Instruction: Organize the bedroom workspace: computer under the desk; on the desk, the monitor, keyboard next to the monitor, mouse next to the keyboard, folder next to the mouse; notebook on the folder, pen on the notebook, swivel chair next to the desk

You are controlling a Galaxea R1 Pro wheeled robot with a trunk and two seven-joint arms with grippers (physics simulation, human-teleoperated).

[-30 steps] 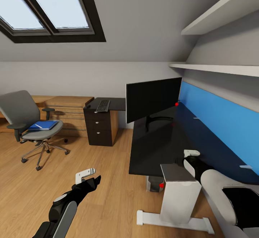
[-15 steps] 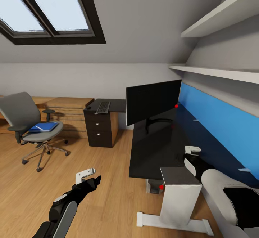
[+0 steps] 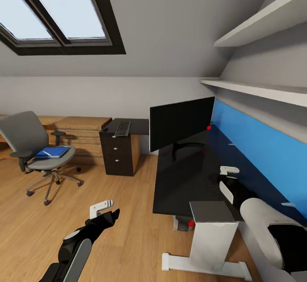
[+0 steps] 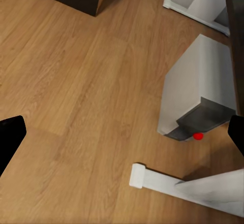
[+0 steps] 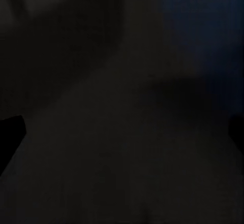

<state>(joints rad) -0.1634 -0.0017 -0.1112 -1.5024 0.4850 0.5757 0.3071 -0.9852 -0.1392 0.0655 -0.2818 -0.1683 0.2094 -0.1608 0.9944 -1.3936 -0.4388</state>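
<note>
The black monitor (image 3: 181, 122) stands on the glossy black desk (image 3: 183, 179). The keyboard (image 3: 122, 128) lies on the desk's far wing above the black drawer unit (image 3: 116, 154), with a small dark mouse (image 3: 105, 126) beside it. Far left stands the grey swivel chair (image 3: 30, 139) with the blue folder (image 3: 52, 152) on its seat. The computer (image 3: 184, 222) (image 4: 195, 94) sits on the floor under the desk. My left gripper (image 3: 108, 209) hangs open over the floor; its fingertips (image 4: 10, 132) are wide apart. My right gripper (image 3: 226, 174) is open over the desk top (image 5: 122, 112).
A white desk leg (image 3: 213, 239) with a long foot (image 4: 168, 183) stands close in front of me. A light wooden drawer chest (image 3: 81, 135) sits against the back wall. White shelves (image 3: 256, 88) hang above the blue back panel (image 3: 256, 149). Wooden floor (image 3: 106, 188) lies between me and the chair.
The whole view has shifted slightly, so the camera moved. My right gripper has reached a little farther over the desk. The left arm holds its pose.
</note>
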